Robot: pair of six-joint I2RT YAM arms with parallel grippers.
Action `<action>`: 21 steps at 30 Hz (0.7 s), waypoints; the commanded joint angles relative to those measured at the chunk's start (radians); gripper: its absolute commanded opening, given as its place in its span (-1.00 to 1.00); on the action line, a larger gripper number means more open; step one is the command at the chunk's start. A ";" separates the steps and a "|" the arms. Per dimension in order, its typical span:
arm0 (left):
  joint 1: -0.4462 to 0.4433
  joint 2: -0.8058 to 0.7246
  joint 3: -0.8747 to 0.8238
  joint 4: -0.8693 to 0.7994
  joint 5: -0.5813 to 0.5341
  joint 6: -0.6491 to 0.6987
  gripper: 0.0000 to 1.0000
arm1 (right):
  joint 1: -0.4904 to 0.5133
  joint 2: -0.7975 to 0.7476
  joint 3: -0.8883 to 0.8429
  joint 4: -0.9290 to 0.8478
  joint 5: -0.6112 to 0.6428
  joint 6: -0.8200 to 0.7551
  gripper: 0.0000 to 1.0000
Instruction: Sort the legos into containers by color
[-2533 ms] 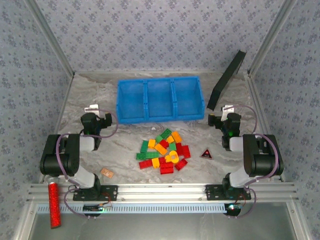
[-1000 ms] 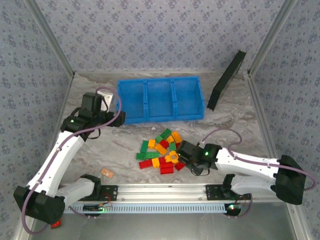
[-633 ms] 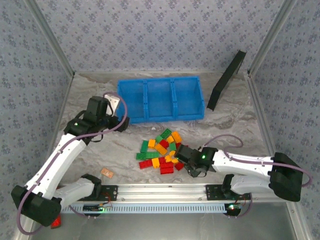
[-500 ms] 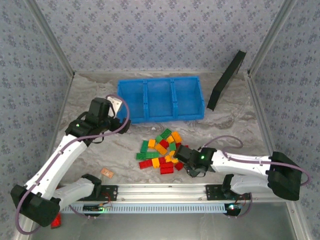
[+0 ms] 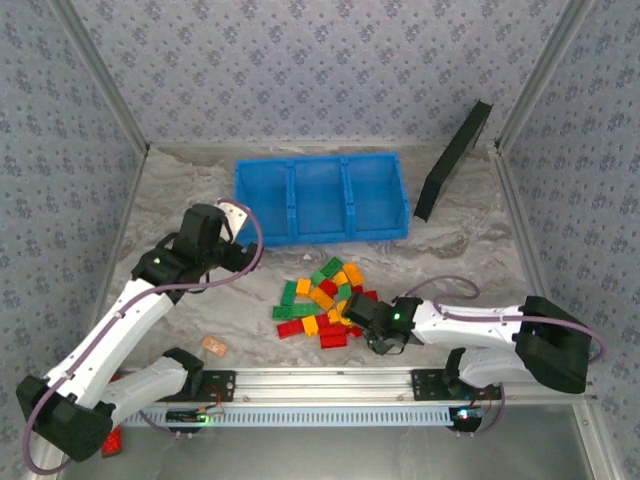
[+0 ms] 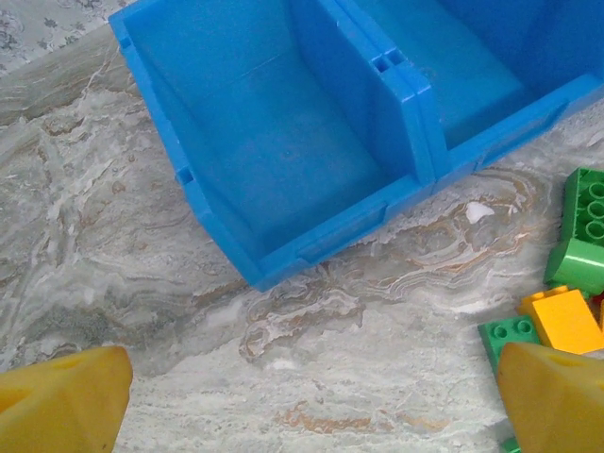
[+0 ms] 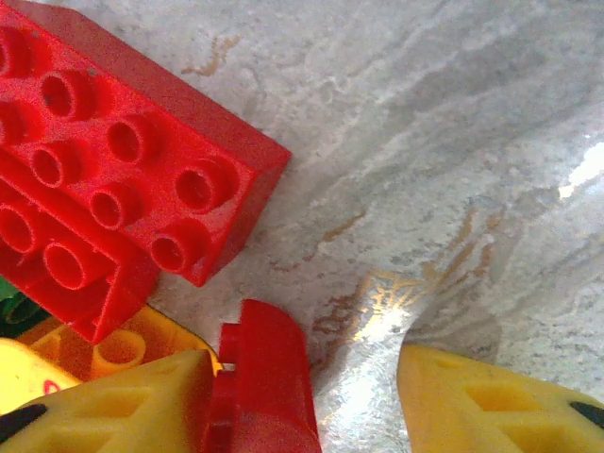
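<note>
Red, green and orange-yellow legos (image 5: pixel 328 298) lie in a loose pile in front of the blue containers (image 5: pixel 320 160), whose three compartments look empty. My right gripper (image 5: pixel 360 320) is low at the pile's right edge. In the right wrist view its jaws (image 7: pixel 302 377) are open around a small red lego (image 7: pixel 269 377). That lego rests against the left finger, and bare table shows between it and the right finger. A larger red brick (image 7: pixel 123 179) lies just beyond. My left gripper (image 5: pixel 238 252) hangs wide open (image 6: pixel 311 396) over bare table by the bin's left front corner (image 6: pixel 255 269).
A black flat panel (image 5: pixel 452 160) leans against the right wall post. A small tan piece (image 5: pixel 213 346) lies near the left arm's base. Green (image 6: pixel 585 226) and orange (image 6: pixel 562 316) bricks sit at the right of the left wrist view. An aluminium rail (image 5: pixel 320 380) runs along the near edge.
My right gripper slid left into the pile's right edge and its jaws narrowed around a red lego. My left gripper rose and moved slightly right, staying by the bin's left front corner, still open.
</note>
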 commanded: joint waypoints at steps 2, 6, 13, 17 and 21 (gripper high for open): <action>-0.008 -0.033 -0.004 0.021 -0.026 0.026 0.98 | 0.006 0.032 -0.022 -0.037 -0.002 0.020 -0.02; -0.010 -0.037 -0.005 0.021 -0.035 0.032 0.98 | 0.004 0.046 -0.022 -0.044 -0.008 0.006 -0.20; -0.012 -0.025 -0.009 0.008 -0.020 0.016 0.98 | -0.009 0.025 -0.027 -0.067 -0.014 -0.022 -0.47; -0.016 -0.026 -0.008 -0.033 -0.004 -0.013 0.98 | -0.025 -0.031 0.000 -0.160 -0.030 -0.108 -0.53; -0.018 -0.018 -0.029 -0.102 0.065 -0.089 0.98 | -0.084 -0.116 0.100 -0.347 -0.054 -0.349 -0.53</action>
